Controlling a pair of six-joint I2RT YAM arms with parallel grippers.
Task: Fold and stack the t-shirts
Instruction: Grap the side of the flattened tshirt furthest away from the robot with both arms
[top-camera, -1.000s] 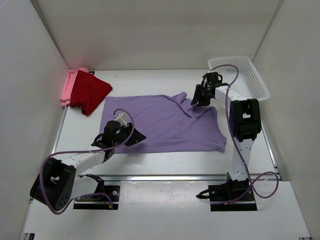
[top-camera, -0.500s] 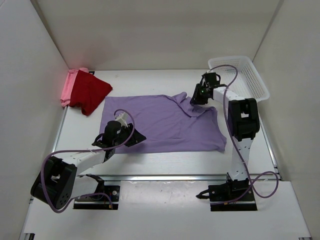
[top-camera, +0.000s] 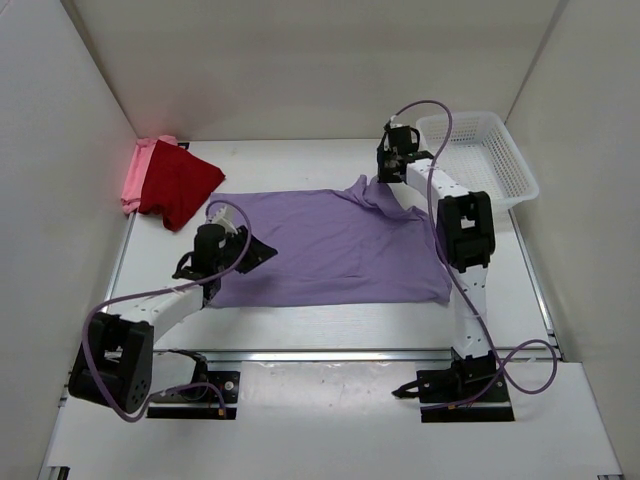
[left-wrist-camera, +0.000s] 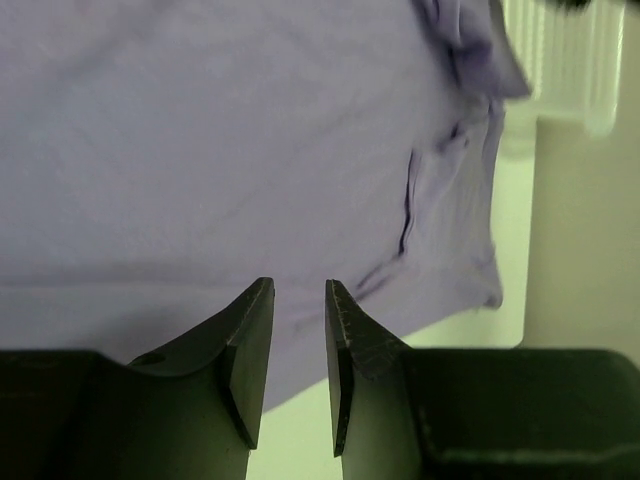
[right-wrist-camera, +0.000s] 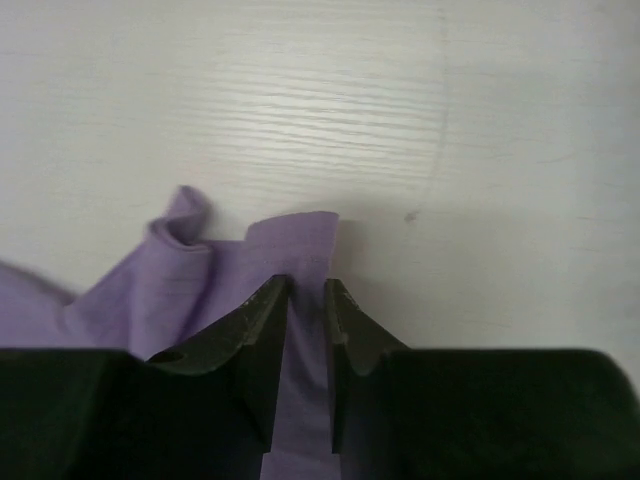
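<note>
From the top cam the lavender shirt (top-camera: 330, 250) lies spread mid-table, long axis running left to right, with the pink shirt (top-camera: 135, 175) and dark red shirt (top-camera: 180, 185) bunched in the far-left corner. The left gripper (top-camera: 250, 250) is over the shirt's left end and the right gripper (top-camera: 385, 178) is at its far-right corner, which is peaked up off the table, so each arm has its own end. On the left wrist cam the jaws are nearly together with purple cloth stretching away ahead, but honestly I can't tell if anything's pinched. On the right wrist cam a strip of that corner runs straight through the narrow gap, so it looks clamped, and I'd guess the fold goes along the long axis.
</note>
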